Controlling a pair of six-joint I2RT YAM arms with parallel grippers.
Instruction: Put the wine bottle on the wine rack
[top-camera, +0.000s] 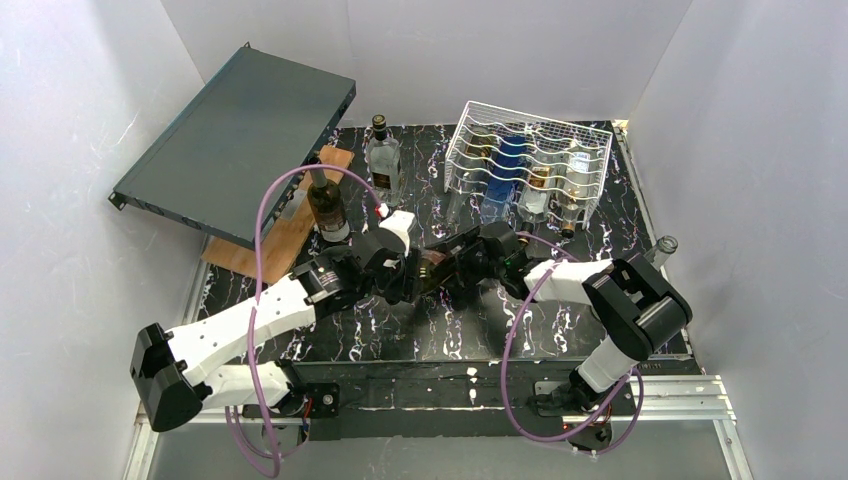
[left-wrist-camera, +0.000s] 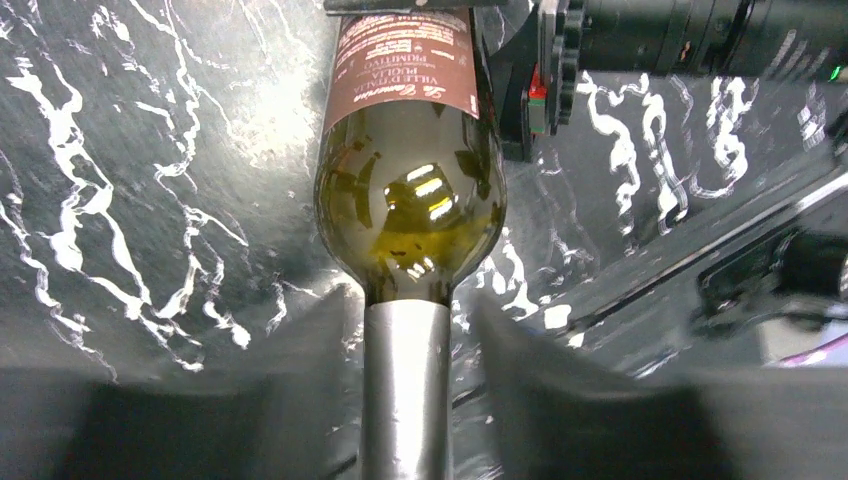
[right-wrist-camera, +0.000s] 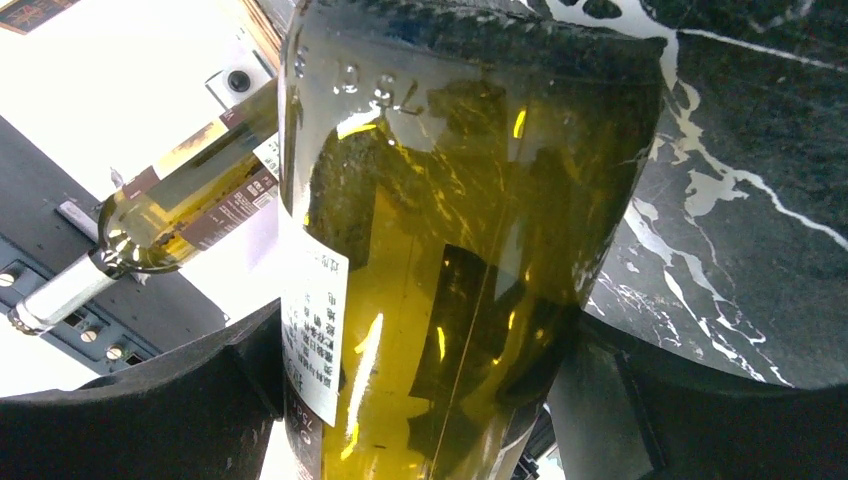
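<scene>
Step in hand, as judged: handover of the wine bottle (top-camera: 437, 272) from one arm to the other.

The wine bottle is being held tilted, neck higher than body, between the two arms, on the near side of the wine rack (top-camera: 530, 160) and well apart from it.

The neck is being straddled by the left gripper (left-wrist-camera: 408, 330). Its fingers (left-wrist-camera: 290, 390) are flanking the foil closely, but they are opening and letting go of it.

The labelled body is being gripped by the right gripper (right-wrist-camera: 420, 390). Its fingers (right-wrist-camera: 180, 410) are lying against the glass on both sides, clamped on the wine bottle.

To do this well:
- The neck is best not freed until the body grip is being proven firm, since smooth glass is likely to pivot between two fingers.
- The carry toward the wine rack is best taken slowly, with the axis lined up on a cradle.
- Bottles (top-camera: 545, 185) are already lying in the wine rack. Which cradle is free cannot be told.
</scene>
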